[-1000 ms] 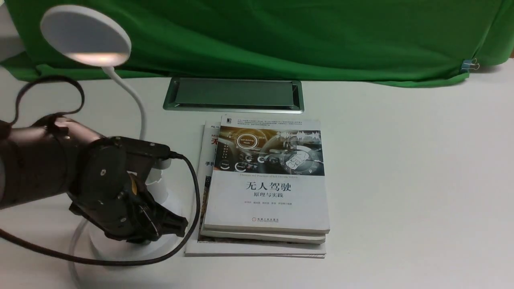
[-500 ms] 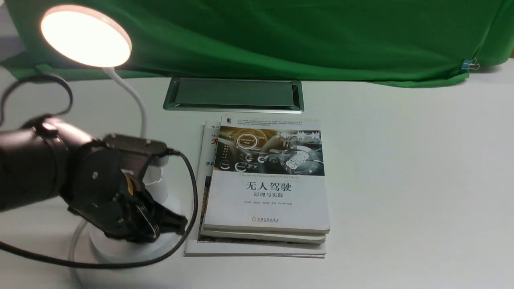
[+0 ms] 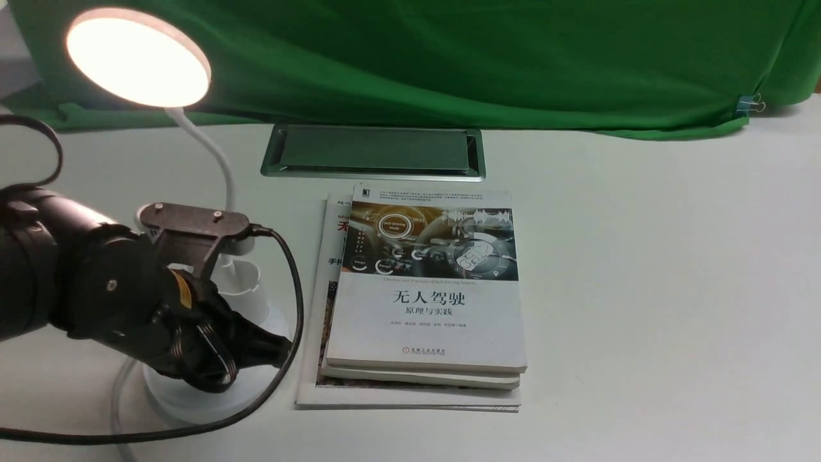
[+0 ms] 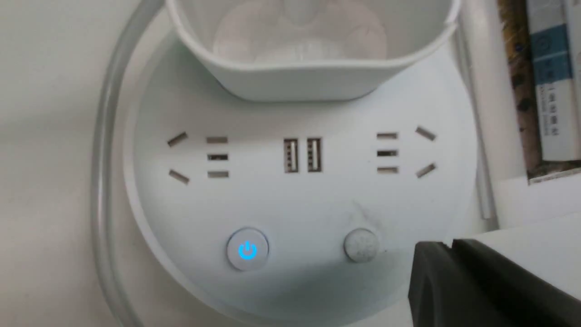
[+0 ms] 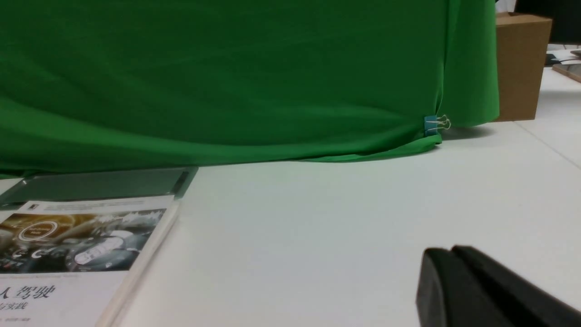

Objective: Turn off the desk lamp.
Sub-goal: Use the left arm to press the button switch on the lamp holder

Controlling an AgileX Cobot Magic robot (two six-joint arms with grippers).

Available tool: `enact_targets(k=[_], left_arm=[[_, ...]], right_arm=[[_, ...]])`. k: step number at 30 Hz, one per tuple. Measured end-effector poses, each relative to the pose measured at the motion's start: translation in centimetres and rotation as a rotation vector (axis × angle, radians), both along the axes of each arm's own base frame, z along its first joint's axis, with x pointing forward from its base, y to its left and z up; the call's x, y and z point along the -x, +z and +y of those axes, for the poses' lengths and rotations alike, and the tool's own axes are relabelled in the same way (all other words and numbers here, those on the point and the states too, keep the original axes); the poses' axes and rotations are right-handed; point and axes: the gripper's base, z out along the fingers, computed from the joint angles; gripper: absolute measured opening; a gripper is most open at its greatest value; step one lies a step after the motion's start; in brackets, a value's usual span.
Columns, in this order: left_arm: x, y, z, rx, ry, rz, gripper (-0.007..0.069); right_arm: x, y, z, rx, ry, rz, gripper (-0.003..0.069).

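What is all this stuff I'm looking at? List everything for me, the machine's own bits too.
desk lamp: one, white, head lit, left side of the table, base next to the books
books: stack of at least three, mostly white covers, middle of the table
hatch: one, silver metal, set into the table behind the books
cloth: one, green, along the far edge
binder clip: one, blue, at the cloth's right end
cardboard box: one, brown, beyond the cloth's right end
table: one, white
left gripper: one, black, shut, over the lamp's base
right gripper: one, black, shut, over the table
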Motion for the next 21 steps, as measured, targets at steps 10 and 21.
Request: enact_targets(k=[10, 21], left_arm=[[-1.3, -2.0, 1.7, -0.023, 0.056, 0.06, 0.0019], [-1.9, -3.0, 1.1, 0.009, 0.039, 0.093, 0.0019]], right_arm=[[0.0, 0.0, 0.0, 0.0, 0.0, 0.0, 0.0036], [0.0, 0.0, 0.0, 0.0, 0.0, 0.0, 0.0036]])
